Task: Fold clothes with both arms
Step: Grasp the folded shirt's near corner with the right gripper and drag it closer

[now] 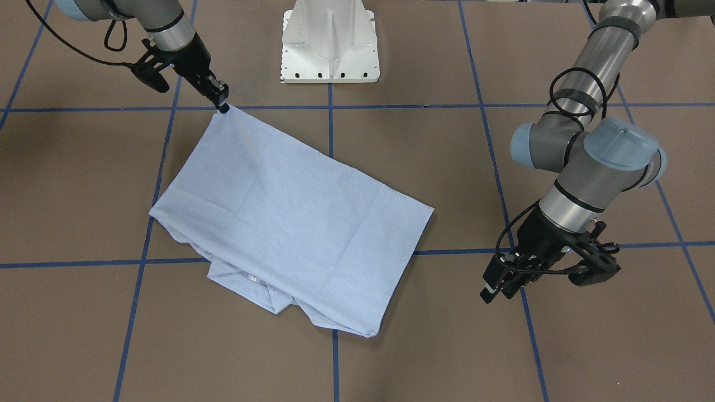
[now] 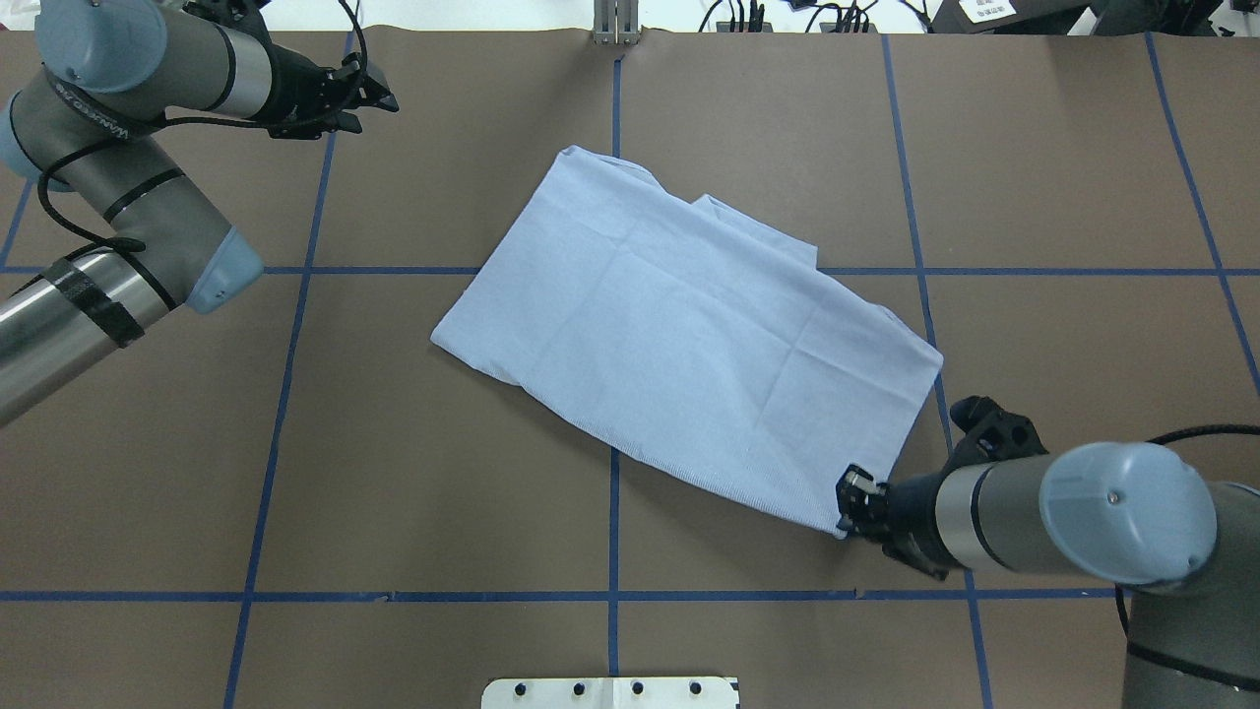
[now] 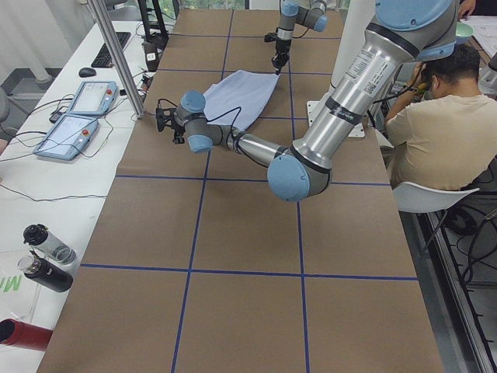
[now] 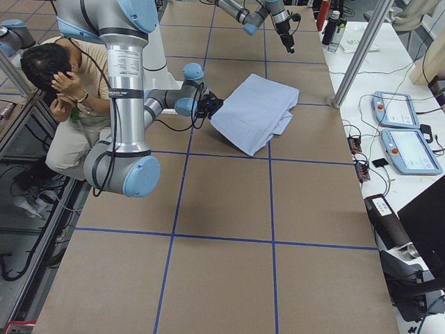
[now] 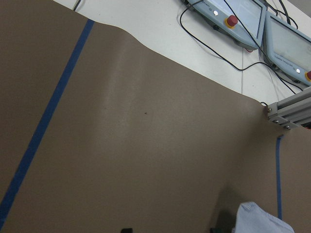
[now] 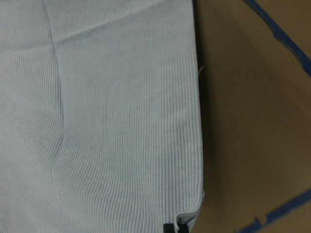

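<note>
Jaws of the right gripper point(image 1: 222, 105) are closed on a corner of the shirt point(image 1: 290, 212); those of the left gripper point(image 1: 499, 286) stand apart, holding nothing.
Front-facing view: the shirt lies as a slanted folded rectangle mid-frame on the table point(image 1: 84, 184), with the pinch at upper left and the left gripper at lower right, clear of the cloth. Overhead: the pinch is at lower right, the empty gripper at upper left. Left wrist view: only a shirt corner at the bottom edge. Right wrist view: the grip catches just the corner's tip, so it looks shallow. The right gripper should probably let go of its corner first, leaving the shirt on the table.
</note>
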Robot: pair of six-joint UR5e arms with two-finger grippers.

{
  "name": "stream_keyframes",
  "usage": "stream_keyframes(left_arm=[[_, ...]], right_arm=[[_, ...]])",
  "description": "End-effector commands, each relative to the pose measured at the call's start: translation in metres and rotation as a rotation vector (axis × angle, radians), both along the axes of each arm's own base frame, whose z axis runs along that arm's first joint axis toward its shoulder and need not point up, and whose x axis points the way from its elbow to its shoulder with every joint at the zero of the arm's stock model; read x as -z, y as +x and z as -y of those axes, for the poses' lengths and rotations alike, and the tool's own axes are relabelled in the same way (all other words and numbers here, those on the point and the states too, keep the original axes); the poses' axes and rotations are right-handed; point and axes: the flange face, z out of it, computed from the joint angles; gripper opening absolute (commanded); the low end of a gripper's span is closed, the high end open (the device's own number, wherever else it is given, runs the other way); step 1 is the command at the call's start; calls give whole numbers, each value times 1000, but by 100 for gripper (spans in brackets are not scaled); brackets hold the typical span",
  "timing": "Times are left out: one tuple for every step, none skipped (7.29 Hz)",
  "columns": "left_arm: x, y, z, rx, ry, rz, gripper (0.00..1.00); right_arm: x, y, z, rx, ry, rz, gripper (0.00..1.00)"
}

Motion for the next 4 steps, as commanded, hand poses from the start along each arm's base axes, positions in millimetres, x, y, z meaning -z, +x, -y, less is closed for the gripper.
stream_keyframes(left_arm=[[30, 12, -27, -116, -14, -74, 63], [41, 22, -43, -127, -89, -135, 63], [37, 44, -79, -169, -130, -158, 65], [39, 57, -101, -180, -205, -185, 68]], right_arm=[[-3, -17, -88, 232, -31, -4, 0], [9, -13, -106, 275, -28, 19, 58], [20, -2, -113, 253, -90, 36, 100], [42, 15, -110, 239, -90, 86, 100]])
